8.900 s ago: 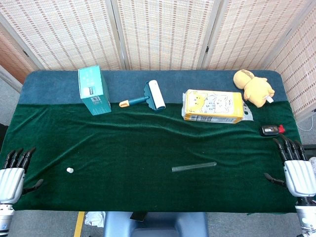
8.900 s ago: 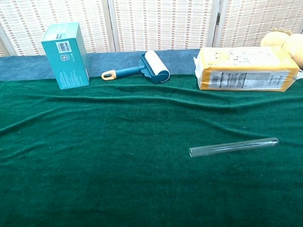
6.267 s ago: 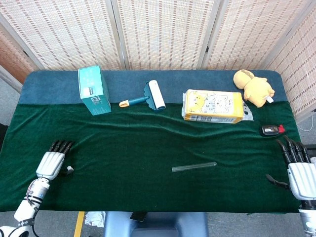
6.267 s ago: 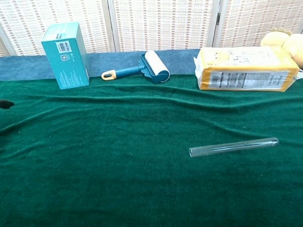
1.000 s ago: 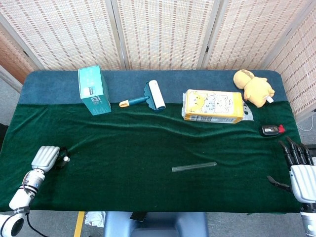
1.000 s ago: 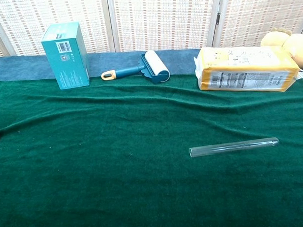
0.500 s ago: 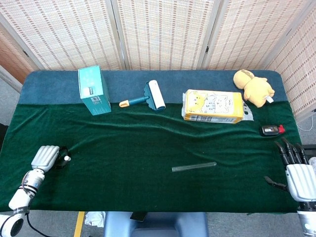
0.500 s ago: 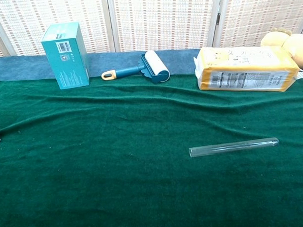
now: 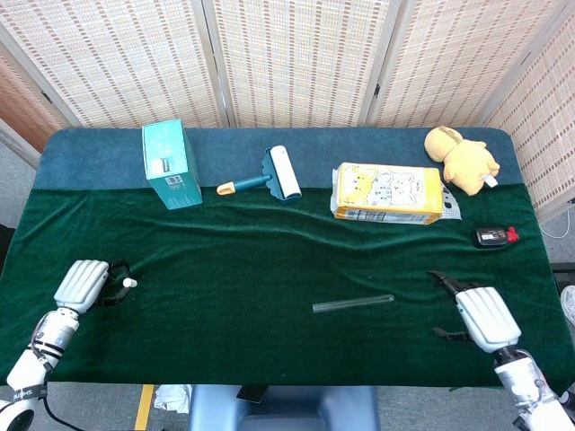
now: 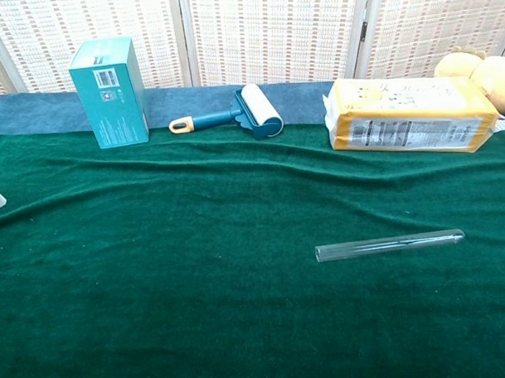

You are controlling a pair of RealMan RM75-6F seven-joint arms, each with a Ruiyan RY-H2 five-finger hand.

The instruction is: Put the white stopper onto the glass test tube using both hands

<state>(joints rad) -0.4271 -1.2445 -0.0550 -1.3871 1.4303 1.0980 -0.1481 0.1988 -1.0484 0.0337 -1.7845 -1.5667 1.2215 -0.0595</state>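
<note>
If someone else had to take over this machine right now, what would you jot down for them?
Left hand: pinches the white stopper, lifted off the green cloth at the table's left side.
Right hand: holds nothing, low over the cloth to the right of the glass test tube, not touching it.
Tube: lies flat on the cloth, untouched.
Done: stopper picked up.
Left: right hand grips and lifts the tube; bring both together; seat the stopper on the tube's open end.

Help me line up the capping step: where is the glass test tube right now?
The glass test tube lies flat on the green cloth, right of centre near the front edge in the head view, below the yellow package and just left of the right hand.
</note>
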